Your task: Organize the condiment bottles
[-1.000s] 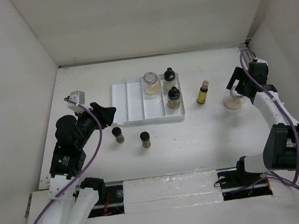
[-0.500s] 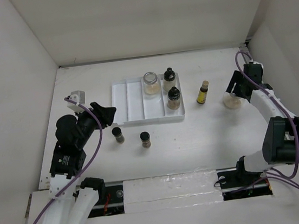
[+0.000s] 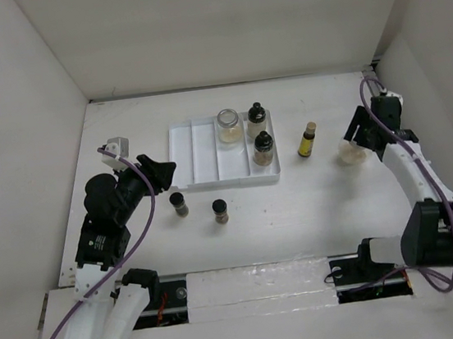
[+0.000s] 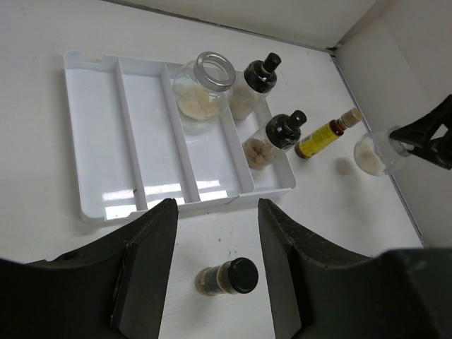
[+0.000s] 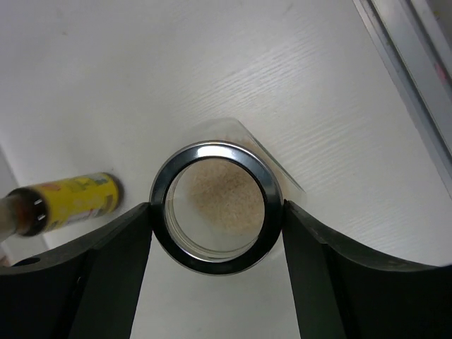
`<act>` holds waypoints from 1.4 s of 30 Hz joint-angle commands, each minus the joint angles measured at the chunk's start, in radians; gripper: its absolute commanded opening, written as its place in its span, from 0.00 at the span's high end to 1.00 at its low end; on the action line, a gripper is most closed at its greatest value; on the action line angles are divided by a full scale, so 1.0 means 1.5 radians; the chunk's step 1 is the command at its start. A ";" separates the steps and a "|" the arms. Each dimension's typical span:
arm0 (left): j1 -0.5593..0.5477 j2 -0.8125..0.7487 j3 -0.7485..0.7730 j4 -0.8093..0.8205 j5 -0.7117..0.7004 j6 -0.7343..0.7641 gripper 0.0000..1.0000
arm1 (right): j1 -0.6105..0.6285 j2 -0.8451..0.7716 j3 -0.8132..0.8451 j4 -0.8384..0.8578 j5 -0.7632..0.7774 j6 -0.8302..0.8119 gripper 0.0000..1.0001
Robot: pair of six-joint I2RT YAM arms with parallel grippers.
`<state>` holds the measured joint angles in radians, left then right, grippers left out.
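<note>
My right gripper [image 5: 217, 220] is shut on a wide clear jar [image 5: 217, 191] with beige contents, one finger against each side of its rim, at the table's right [image 3: 350, 152]. A slim yellow bottle [image 3: 307, 140] stands left of it. In the white tray [image 3: 195, 152] are another clear jar [image 3: 228, 125] and two black-capped bottles [image 3: 257, 121] [image 3: 264, 148]. Two small brown spice bottles [image 3: 179, 203] [image 3: 221, 211] stand in front of the tray. My left gripper [image 4: 215, 212] hangs open above the table near the tray's front left, holding nothing; one brown bottle [image 4: 227, 277] shows between its fingers, far below.
The tray's two left compartments hold nothing. White walls close in the table on the left, back and right; the right wall's edge [image 5: 402, 49] runs close to the held jar.
My right gripper's fingers have closed in onto the clear jar's rim, and the wrist shifted slightly. The left arm and the other bottles have not moved.
</note>
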<state>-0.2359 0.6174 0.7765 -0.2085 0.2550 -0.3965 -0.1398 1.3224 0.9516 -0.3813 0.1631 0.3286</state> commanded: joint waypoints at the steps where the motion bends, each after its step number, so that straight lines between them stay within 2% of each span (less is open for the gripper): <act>1: -0.003 -0.010 -0.006 0.014 0.003 0.010 0.54 | 0.033 -0.142 0.072 0.018 0.011 0.000 0.44; 4: -0.003 -0.010 -0.006 0.014 -0.003 0.010 0.54 | 0.099 -0.200 0.126 -0.007 0.004 -0.007 0.44; 8: -0.003 -0.010 -0.006 0.014 -0.009 0.010 0.54 | 0.232 -0.201 0.192 -0.034 -0.014 -0.007 0.45; 9: -0.003 -0.010 -0.006 0.014 -0.017 0.010 0.54 | 0.299 -0.189 0.201 -0.034 -0.014 -0.007 0.45; 10: -0.003 -0.010 -0.006 0.014 -0.023 0.010 0.54 | 0.332 -0.181 0.221 -0.025 -0.014 -0.007 0.45; 12: -0.003 -0.010 -0.006 0.014 -0.023 0.010 0.54 | 0.420 -0.137 0.250 -0.012 -0.008 -0.007 0.45; 17: 0.003 -0.010 -0.006 0.014 -0.030 0.010 0.54 | 0.559 0.015 0.349 0.033 -0.042 -0.029 0.45; 19: 0.003 -0.010 -0.006 0.014 -0.030 0.010 0.54 | 0.588 0.065 0.381 0.039 -0.031 -0.039 0.45; 21: 0.003 -0.010 -0.006 0.014 -0.030 0.010 0.54 | 0.609 0.133 0.419 0.039 -0.014 -0.046 0.45; 25: 0.003 -0.010 -0.006 0.001 -0.064 0.010 0.54 | 0.617 0.207 0.426 0.057 0.004 -0.052 0.45; 30: 0.003 0.003 0.000 -0.015 -0.138 -0.010 0.57 | 0.602 0.267 0.413 0.083 0.033 -0.065 0.45; 32: 0.003 0.010 0.000 -0.024 -0.155 -0.016 0.60 | 0.593 0.289 0.406 0.083 0.027 -0.065 0.45; 36: 0.003 0.030 0.000 -0.031 -0.176 -0.022 0.60 | 0.579 0.323 0.398 0.107 0.013 -0.065 0.45; 42: 0.003 0.053 0.000 -0.043 -0.167 -0.008 0.51 | 0.579 0.360 0.406 0.137 0.035 -0.078 0.45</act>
<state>-0.2340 0.6880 0.7765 -0.2760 0.0128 -0.4187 0.7238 1.8668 1.5196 -0.3161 0.1947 0.2264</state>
